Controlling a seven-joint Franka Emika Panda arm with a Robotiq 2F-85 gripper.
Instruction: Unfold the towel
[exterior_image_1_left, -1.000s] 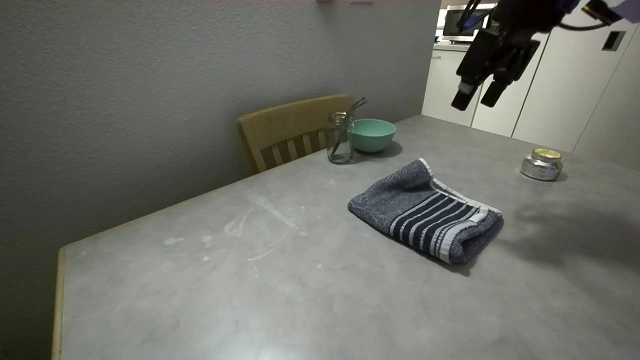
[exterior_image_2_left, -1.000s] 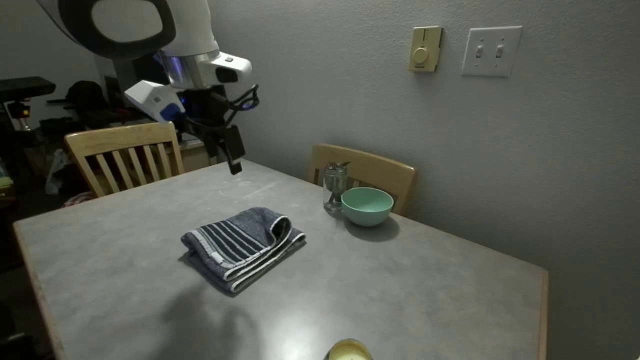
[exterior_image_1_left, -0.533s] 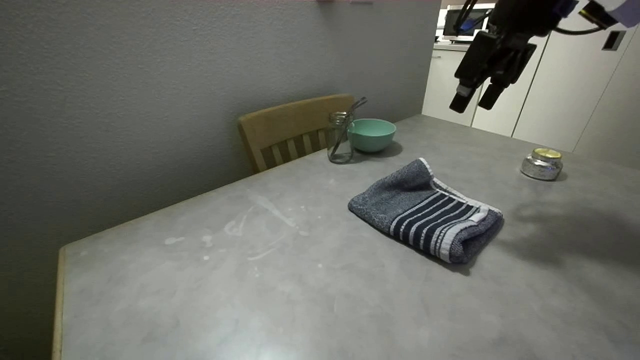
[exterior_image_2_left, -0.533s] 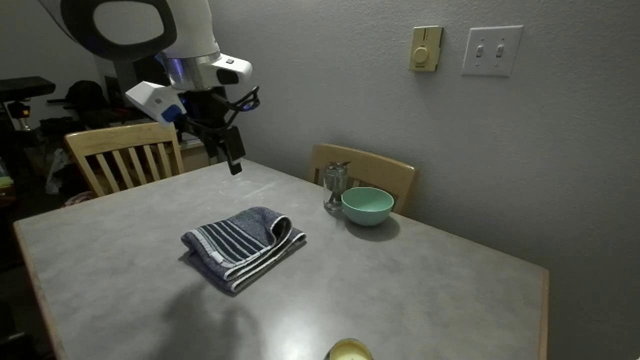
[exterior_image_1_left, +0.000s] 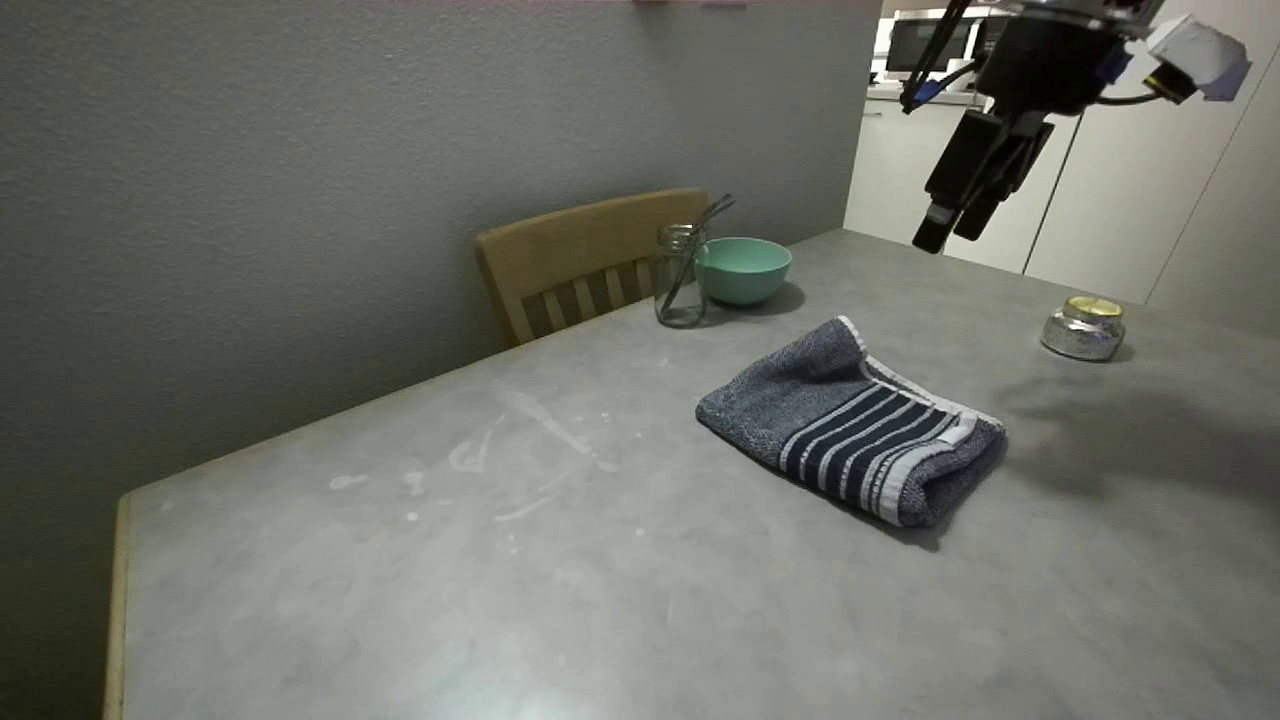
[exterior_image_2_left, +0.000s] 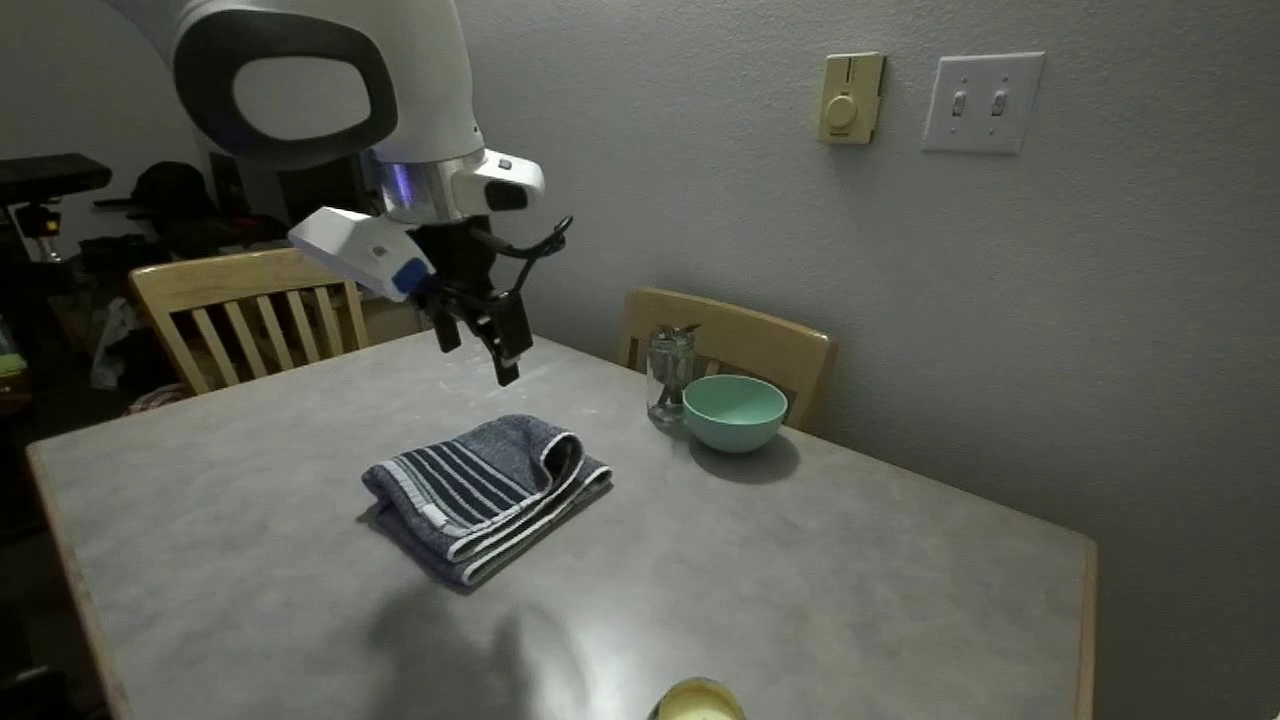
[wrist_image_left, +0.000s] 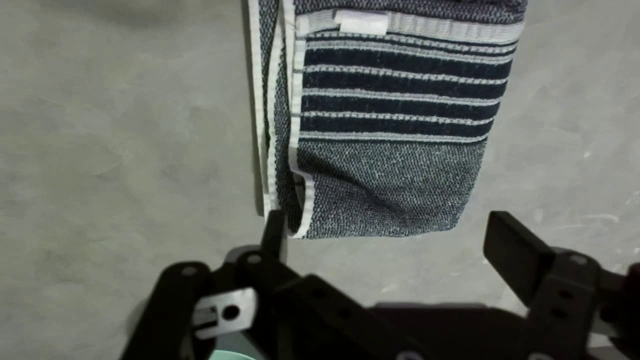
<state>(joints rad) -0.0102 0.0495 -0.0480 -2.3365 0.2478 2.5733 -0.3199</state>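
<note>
Two widely parted jaws hang above and clear of the folded, coarse-woven, white-striped towel on mottled grey tabletop.

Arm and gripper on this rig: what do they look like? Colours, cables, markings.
Arm: white, rounded shell; black oval ring around a pale panel; shiny metal band below. White boxy housing with a blue patch. Gripper: black, blocky fingers, pale metal plate with a round hole. Black cables loop beside it. No readable lettering.
</note>
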